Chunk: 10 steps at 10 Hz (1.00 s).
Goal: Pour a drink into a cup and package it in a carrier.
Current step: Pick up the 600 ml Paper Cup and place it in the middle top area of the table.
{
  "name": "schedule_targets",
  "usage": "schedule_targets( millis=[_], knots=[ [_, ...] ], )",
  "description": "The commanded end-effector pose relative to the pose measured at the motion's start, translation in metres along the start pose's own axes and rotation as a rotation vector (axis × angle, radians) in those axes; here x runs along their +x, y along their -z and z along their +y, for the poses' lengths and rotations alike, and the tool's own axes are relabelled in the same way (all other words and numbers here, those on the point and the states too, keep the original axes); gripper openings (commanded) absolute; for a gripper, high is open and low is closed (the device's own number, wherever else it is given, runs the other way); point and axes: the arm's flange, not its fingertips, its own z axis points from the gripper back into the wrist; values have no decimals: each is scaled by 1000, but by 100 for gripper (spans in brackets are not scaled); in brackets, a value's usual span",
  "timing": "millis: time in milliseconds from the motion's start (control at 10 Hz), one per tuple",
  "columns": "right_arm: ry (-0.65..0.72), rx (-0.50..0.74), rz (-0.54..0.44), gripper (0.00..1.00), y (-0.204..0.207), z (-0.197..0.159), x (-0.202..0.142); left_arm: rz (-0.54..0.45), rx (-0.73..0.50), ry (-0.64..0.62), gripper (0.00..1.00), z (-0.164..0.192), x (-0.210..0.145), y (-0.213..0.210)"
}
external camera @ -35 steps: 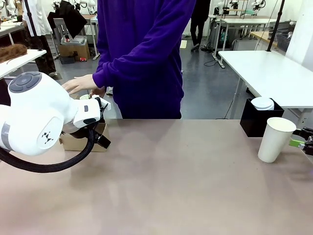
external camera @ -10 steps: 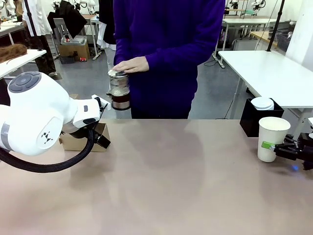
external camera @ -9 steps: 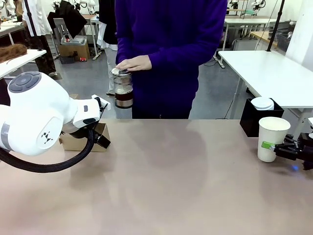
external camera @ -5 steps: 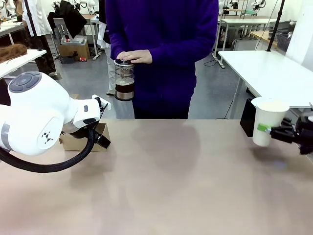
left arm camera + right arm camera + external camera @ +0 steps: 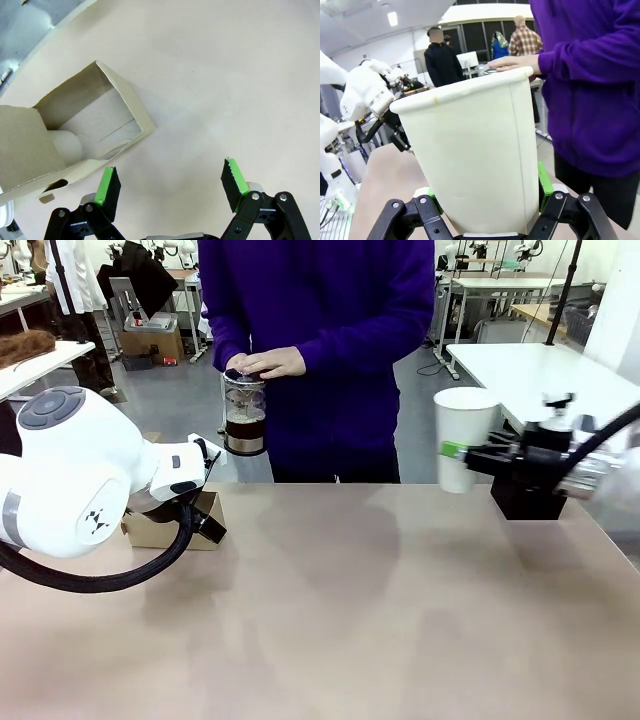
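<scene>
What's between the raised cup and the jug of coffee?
Nothing stands between them in the front view: the cup, clamped in the right gripper, and the jug are both off the table, with the person's purple top behind the gap.

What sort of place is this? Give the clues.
Most likely a robotics lab: the right gripper holds a paper cup at a shared table, a person stands opposite, and white workbenches stand behind.

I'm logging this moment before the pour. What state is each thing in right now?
Cup: upright, held clear of the table by the right end effector.
Jug: in the person's hands, lid on, partly full of dark drink.
Carrier: standing on the table, unheld.
Left end effector: open, empty.
Right end effector: shut on the cup.
</scene>
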Motion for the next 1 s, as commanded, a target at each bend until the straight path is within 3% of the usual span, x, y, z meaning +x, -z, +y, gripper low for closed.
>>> schedule_targets(
  millis=[0, 200, 400, 700, 900],
  knots=[
    [45, -12, 6, 80, 55, -26, -13, -1, -1, -1, 100, 0, 0, 0],
    [76, -5, 26, 80, 108, -47, -37, -1, -1, -1, 100, 0, 0, 0],
    [90, -12, 24, 80, 136, -61, -60, -1, -1, -1, 100, 0, 0, 0],
    [139, 61, 12, 80, 142, -76, -75, -1, -1, -1, 100, 0, 0, 0],
    [103, 26, 35, 80, 139, -66, -75, -1, -1, -1, 100, 0, 0, 0]
  ],
)
